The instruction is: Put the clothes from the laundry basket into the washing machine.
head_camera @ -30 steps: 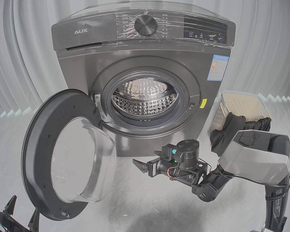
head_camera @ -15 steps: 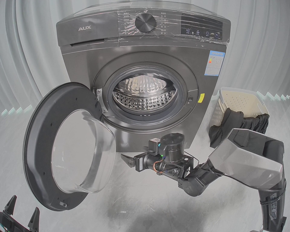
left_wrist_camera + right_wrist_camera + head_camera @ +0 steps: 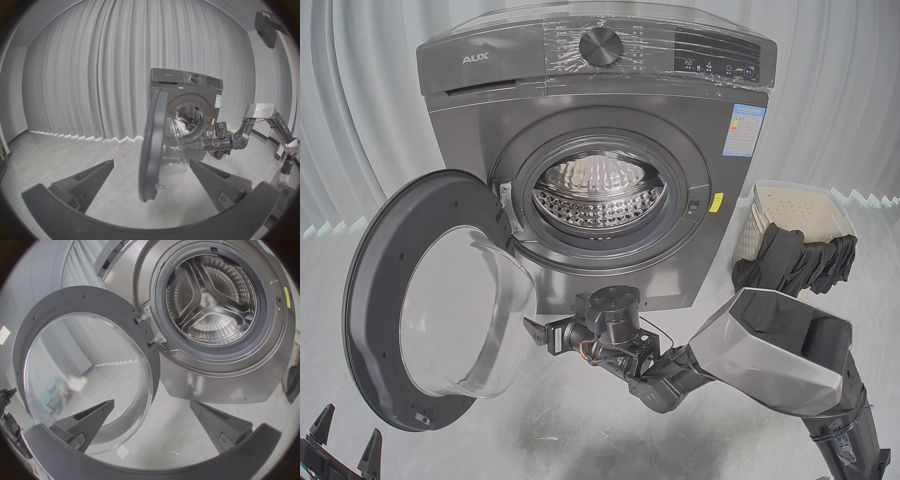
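The grey washing machine (image 3: 600,125) stands with its round door (image 3: 381,294) swung out to the left and its steel drum (image 3: 597,194) bare inside. A cream laundry basket (image 3: 800,215) sits on the floor to the machine's right, with black clothes (image 3: 800,262) draped over its front rim. My right gripper (image 3: 532,329) is low in front of the machine, right at the edge of the door's glass bowl (image 3: 84,374). It is open (image 3: 150,415) and holds nothing. My left gripper (image 3: 344,437) stays open at the bottom left, below the door (image 3: 153,147).
Grey curtains (image 3: 850,94) hang behind the machine. The open door takes up the floor space left of the drum opening. Bare grey floor (image 3: 581,425) lies in front of the machine.
The head camera shifted a second ago. My right arm has moved left from below the drum opening to the door's glass edge, and the door has swung slightly wider. The left gripper is still.
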You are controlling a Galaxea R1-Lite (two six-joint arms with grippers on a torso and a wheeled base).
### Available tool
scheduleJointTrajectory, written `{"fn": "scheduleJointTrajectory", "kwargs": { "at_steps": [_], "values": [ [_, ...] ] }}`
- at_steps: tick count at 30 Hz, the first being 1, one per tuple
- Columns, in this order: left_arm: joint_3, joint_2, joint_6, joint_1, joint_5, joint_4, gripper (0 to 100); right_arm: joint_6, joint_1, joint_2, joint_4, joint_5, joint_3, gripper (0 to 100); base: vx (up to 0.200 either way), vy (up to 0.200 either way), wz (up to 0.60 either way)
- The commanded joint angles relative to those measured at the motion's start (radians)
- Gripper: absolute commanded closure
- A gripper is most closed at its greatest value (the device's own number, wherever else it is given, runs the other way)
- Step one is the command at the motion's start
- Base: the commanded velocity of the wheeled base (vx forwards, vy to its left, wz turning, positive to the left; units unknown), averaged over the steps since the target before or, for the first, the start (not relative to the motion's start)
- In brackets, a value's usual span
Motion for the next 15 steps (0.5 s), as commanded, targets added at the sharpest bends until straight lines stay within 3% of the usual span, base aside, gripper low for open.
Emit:
{"fn": "scheduleJointTrajectory", "kwargs": {
  "at_steps": [1,7,11,15],
  "values": [
    [0.016,-0.018,-0.001,0.000,0.000,0.000,0,0.031,0.032,0.029,0.002,-0.009,-0.043,0,0.000,0.000,0.00],
    [0.016,-0.018,-0.001,0.000,0.000,0.000,0,0.040,0.013,0.006,-0.013,-0.031,-0.014,0,0.000,0.000,0.00],
    [0.016,-0.018,0.001,0.000,0.000,0.001,0,0.040,-0.014,-0.088,-0.021,-0.036,0.082,0,0.000,0.000,0.00],
    [0.016,-0.018,-0.001,0.000,0.000,0.000,0,0.012,-0.094,-0.257,-0.023,-0.037,0.260,0,0.000,0.000,0.00]
  ]
}}
